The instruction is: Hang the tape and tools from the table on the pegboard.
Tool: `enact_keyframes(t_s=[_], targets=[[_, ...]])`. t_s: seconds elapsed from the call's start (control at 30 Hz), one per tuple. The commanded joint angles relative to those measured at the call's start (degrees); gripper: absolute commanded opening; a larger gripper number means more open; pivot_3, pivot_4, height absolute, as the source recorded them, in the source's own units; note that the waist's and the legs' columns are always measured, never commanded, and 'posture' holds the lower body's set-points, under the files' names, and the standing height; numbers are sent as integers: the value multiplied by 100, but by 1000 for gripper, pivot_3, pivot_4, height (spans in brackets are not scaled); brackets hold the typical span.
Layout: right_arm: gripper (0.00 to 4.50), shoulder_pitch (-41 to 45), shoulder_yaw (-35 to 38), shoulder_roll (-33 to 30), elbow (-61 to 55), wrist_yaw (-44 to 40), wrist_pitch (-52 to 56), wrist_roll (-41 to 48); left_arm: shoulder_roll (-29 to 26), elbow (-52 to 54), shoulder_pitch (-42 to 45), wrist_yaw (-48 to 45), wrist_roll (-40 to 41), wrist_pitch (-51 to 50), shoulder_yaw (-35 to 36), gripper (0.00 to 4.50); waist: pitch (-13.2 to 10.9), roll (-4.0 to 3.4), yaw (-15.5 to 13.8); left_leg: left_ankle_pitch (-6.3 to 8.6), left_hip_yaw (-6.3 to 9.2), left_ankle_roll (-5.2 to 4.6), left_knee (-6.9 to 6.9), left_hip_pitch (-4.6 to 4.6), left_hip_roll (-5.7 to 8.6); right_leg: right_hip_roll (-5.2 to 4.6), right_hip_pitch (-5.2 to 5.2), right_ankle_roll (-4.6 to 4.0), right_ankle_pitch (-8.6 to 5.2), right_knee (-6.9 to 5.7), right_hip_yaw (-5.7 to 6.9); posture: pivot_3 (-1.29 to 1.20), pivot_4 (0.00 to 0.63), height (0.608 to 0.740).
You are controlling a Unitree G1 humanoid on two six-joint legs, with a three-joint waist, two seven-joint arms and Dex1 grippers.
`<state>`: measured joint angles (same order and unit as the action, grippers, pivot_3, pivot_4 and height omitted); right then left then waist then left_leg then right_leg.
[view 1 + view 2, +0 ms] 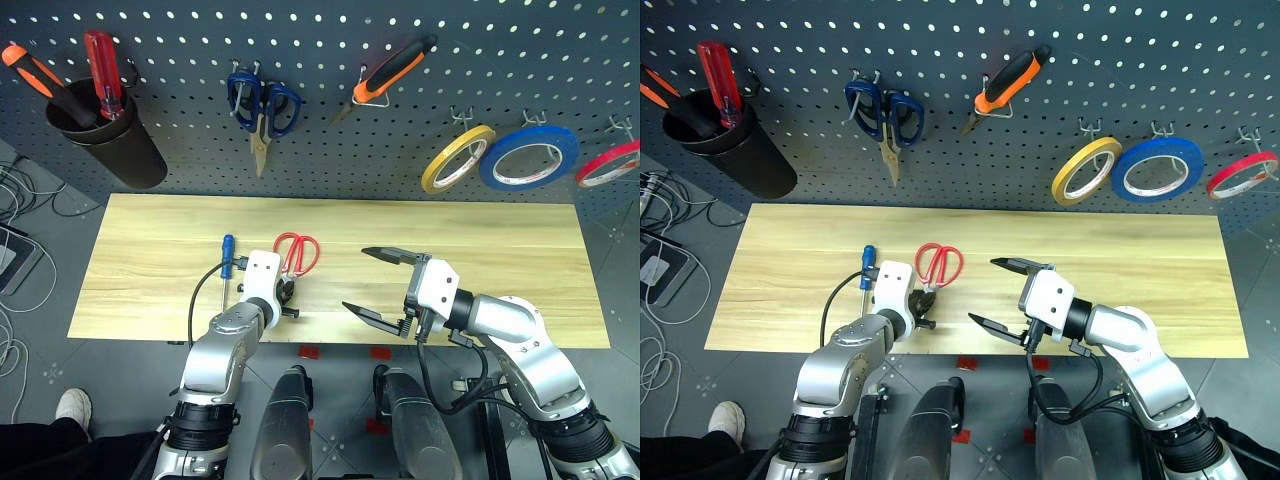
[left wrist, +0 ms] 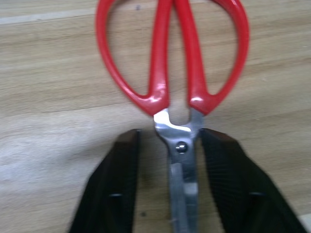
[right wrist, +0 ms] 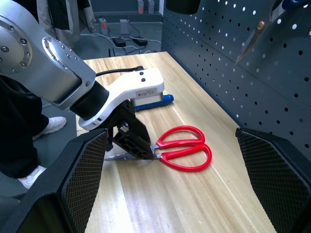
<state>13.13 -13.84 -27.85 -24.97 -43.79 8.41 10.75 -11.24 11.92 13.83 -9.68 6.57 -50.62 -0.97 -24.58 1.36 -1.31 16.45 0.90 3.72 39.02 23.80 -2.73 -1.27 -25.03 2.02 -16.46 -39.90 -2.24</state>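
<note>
Red-handled scissors (image 1: 297, 252) lie flat on the light wood table (image 1: 500, 270), their blades bracketed by the two black fingers of the left gripper (image 2: 182, 179), which sit just beside the steel without visibly clamping it. A blue-handled screwdriver (image 1: 227, 256) rests alongside. The right gripper (image 1: 379, 284) hovers spread wide nearby, below the pegboard (image 1: 330, 150) carrying yellow tape (image 1: 457, 157).

On the table (image 1: 480, 250), scissors (image 1: 297, 252) lie just right of the screwdriver (image 1: 227, 255), before the pegboard (image 1: 330, 150)
</note>
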Motion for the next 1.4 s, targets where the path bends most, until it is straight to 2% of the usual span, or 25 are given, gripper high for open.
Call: enact_keyframes(t_s=[0.03,0.07,0.1,0.17,0.4,0.53,0.7,0.93,1.13,1.4], targets=[[4500,32,10,28,-121,-33,-148,22,-21,6,-182,-49,3,-143,-121,666,-1,0,1,-1,1,1,-1,0,0,0,0,0,0,1,1,44,515,740],[4500,31,11,40,-110,-32,-160,13,-23,16,-193,-52,6,-145,-124,625,-1,0,1,-2,1,4,-1,0,0,0,0,0,0,1,0,47,508,740],[4500,27,9,50,-108,-31,-174,5,-16,81,-226,-44,7,-174,-142,354,-1,0,1,-3,1,6,-1,0,0,0,0,1,0,2,0,47,508,740],[4500,-1,-1,70,-105,-23,-198,2,-4,191,-300,-38,5,-195,-189,337,-1,0,2,-4,1,8,-3,0,-1,0,-1,1,-1,3,0,48,491,740],[4500,-252,266,47,-353,-105,-95,434,-507,893,-620,-276,-268,444,-705,337,1,1,4,-10,6,19,-9,5,-5,-2,-1,2,-1,15,0,53,433,740],[4500,-360,586,104,-560,-57,-18,911,-884,1278,-758,-347,-567,1244,-815,337,12,2,-1,-16,22,29,-9,13,-6,-4,-1,2,-1,19,0,68,389,740],[4500,-479,928,282,-1021,409,386,1362,-1349,1849,-1383,-325,-1162,2858,-960,337,74,7,0,-19,27,37,-20,22,-9,-23,-3,2,0,38,4,71,335,740],[4500,-378,1314,525,-1568,1194,735,1563,-1215,2015,-1523,14,-1552,4255,-626,337,309,13,-4,-23,40,42,-20,46,-2,-28,-11,2,2,50,24,75,269,740],[4500,64,1449,722,-1731,1758,1065,1724,-930,2193,-1143,225,-1583,4348,-157,337,554,23,-5,-22,37,41,-20,57,3,-7,-8,6,4,67,54,85,236,740],[4500,312,1358,732,-1548,1773,915,1542,-699,2259,-886,321,-1676,4295,61,337,743,34,-6,-22,46,39,-17,66,1,-7,8,5,4,81,94,95,223,740]])
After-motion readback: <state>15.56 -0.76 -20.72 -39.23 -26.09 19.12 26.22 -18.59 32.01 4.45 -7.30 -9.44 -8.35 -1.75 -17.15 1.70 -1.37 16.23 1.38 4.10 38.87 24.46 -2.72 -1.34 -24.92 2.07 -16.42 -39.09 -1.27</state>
